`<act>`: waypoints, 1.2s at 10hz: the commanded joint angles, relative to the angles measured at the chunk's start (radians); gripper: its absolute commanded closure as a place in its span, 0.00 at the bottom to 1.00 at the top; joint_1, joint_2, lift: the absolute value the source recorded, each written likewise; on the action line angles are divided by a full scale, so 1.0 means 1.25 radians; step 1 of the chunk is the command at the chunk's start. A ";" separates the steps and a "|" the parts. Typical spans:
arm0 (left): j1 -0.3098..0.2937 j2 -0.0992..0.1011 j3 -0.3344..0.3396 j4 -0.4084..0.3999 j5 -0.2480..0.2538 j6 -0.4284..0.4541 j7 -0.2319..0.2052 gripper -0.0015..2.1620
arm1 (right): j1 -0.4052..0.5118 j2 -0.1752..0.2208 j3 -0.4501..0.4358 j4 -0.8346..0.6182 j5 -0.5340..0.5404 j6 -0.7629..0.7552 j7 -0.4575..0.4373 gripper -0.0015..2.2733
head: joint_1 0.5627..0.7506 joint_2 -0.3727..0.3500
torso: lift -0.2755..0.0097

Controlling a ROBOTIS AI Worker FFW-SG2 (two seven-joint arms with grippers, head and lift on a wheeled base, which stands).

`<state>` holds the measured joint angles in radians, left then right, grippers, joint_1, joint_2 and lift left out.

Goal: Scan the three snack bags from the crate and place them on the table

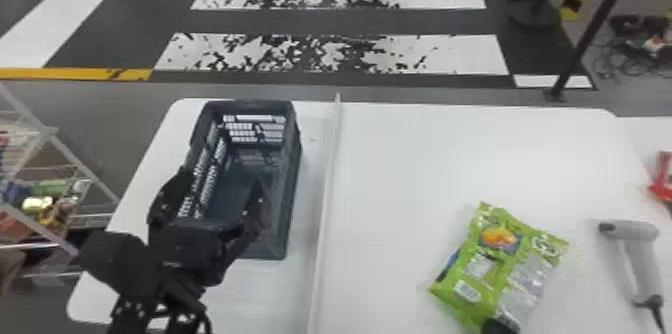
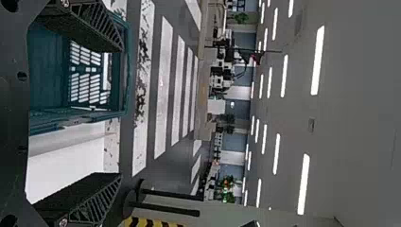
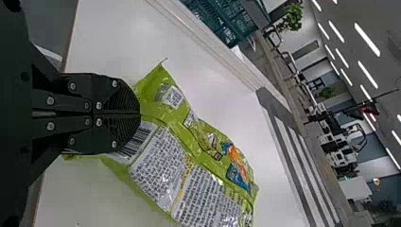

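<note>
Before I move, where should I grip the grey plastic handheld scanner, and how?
I'd take the scanner mid-handle, from above, fingers across its left and right sides: the slim handle runs toward the robot, the wide head lies at the far end. Stay clear of the black cable at the near end.

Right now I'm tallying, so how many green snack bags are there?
1: the green bag in the right pincer, left of the scanner. The left pincer covers part of the crate, so more may hide there.
</note>
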<state>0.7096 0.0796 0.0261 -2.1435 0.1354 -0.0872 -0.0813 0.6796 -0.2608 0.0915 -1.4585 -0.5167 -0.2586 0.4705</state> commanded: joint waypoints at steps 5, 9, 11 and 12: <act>0.008 -0.001 -0.011 -0.011 -0.010 0.010 -0.001 0.03 | 0.000 0.001 -0.095 0.010 -0.044 -0.017 0.005 0.95 | 0.70 0.46 | 0.84; 0.008 -0.002 -0.016 -0.014 -0.016 0.025 -0.001 0.03 | 0.085 0.006 -0.131 -0.143 -0.095 -0.010 0.042 0.95 | 0.70 0.36 | 0.84; 0.012 -0.002 -0.017 -0.019 -0.022 0.030 -0.001 0.03 | 0.029 0.022 -0.125 -0.165 -0.071 0.054 0.032 0.95 | 0.70 0.38 | 0.84; 0.012 -0.002 -0.018 -0.027 -0.024 0.040 -0.001 0.03 | -0.004 0.027 -0.111 -0.165 -0.044 0.074 0.015 0.95 | 0.70 0.41 | 0.84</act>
<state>0.7238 0.0768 0.0041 -2.1723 0.1074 -0.0422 -0.0828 0.6977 -0.2309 -0.0549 -1.6628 -0.5893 -0.1791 0.4923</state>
